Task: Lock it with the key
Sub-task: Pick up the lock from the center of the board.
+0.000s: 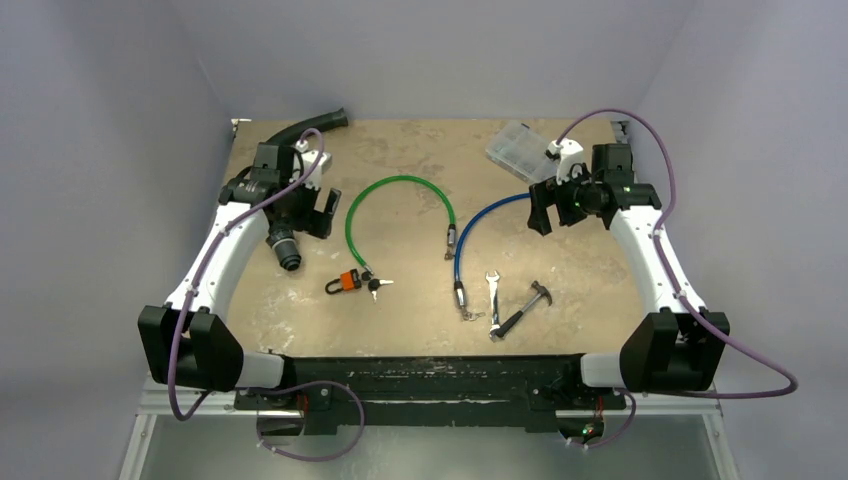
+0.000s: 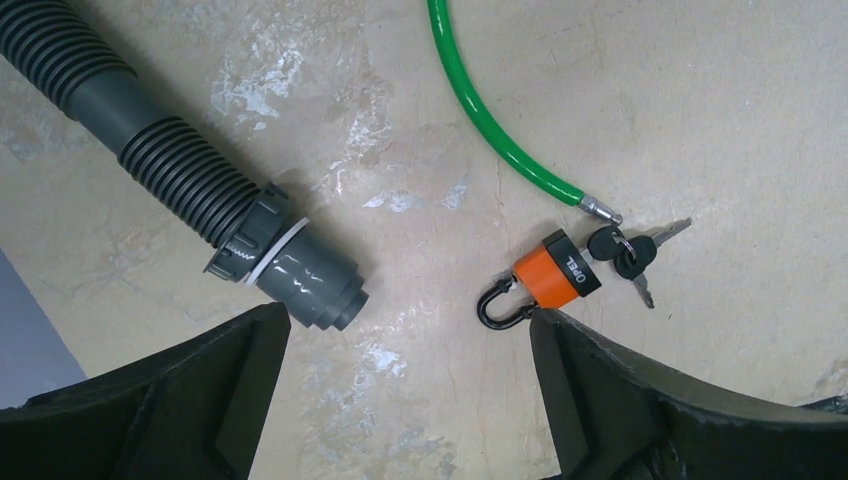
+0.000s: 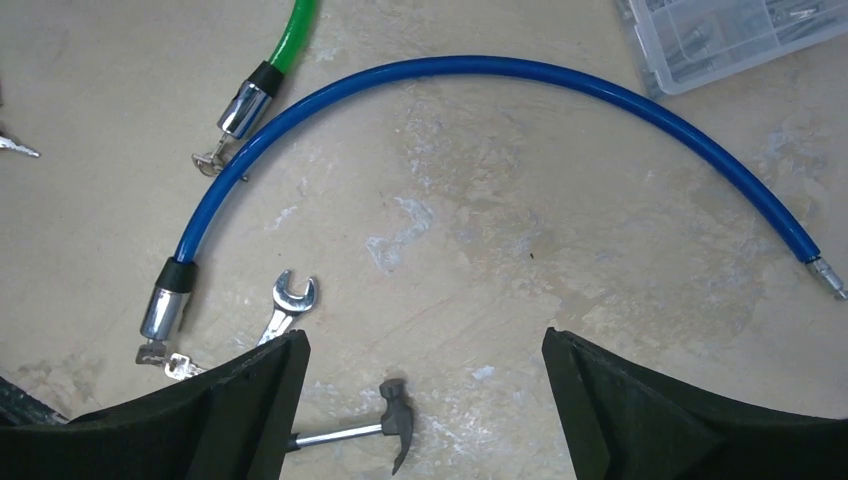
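Your padlock [image 2: 558, 270] lies flat on the tabletop [image 1: 420, 330], left of centre and toward the near edge. Its black shackle points left, and its keys [image 2: 625, 250] are bunched against the right end of its body. One key head sits right at the base, but you cannot tell whether it is in the keyway. The metal tip of the green cable [image 2: 500, 140] rests just beside the padlock on the far side, and the grey hose [image 2: 200, 190] lies to its left.

Nothing is grasped, so I judge you are at the approach step. Your left gripper [image 2: 410, 330] hangs spread wide and empty above the tabletop, with the padlock just off its right finger. The right gripper [image 3: 425, 345] is also wide and empty, over the blue cable [image 3: 480, 75], well apart from the padlock.

The next move probably calls for one gripper to pin the orange body while the other pinches the key head squarely enough to turn it.
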`<state>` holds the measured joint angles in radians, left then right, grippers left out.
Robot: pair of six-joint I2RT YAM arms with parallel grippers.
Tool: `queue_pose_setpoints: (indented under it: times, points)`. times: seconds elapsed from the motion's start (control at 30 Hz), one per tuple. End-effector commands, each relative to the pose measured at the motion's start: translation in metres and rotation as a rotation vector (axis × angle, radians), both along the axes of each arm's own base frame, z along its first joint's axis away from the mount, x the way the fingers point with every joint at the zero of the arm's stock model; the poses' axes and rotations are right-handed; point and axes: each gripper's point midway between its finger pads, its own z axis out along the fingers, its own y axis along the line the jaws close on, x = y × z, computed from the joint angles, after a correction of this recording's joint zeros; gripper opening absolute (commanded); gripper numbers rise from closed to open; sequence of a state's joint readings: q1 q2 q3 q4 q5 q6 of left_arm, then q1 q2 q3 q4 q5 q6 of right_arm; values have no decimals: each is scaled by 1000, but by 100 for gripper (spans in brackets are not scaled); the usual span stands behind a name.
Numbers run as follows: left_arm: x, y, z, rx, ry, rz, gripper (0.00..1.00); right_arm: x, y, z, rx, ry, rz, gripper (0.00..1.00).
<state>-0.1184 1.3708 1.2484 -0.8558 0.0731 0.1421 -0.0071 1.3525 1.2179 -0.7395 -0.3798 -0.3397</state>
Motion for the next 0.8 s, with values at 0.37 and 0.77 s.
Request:
queue_pose_setpoints:
  times: [0.37, 0.77]
  points:
    - [-72, 5, -39, 166, 40, -485, 100, -4, 15, 22, 62, -94, 68, 99]
    - [-91, -13, -69, 137, -58, -701, 100, -15, 18, 44, 77, -260, 77, 99]
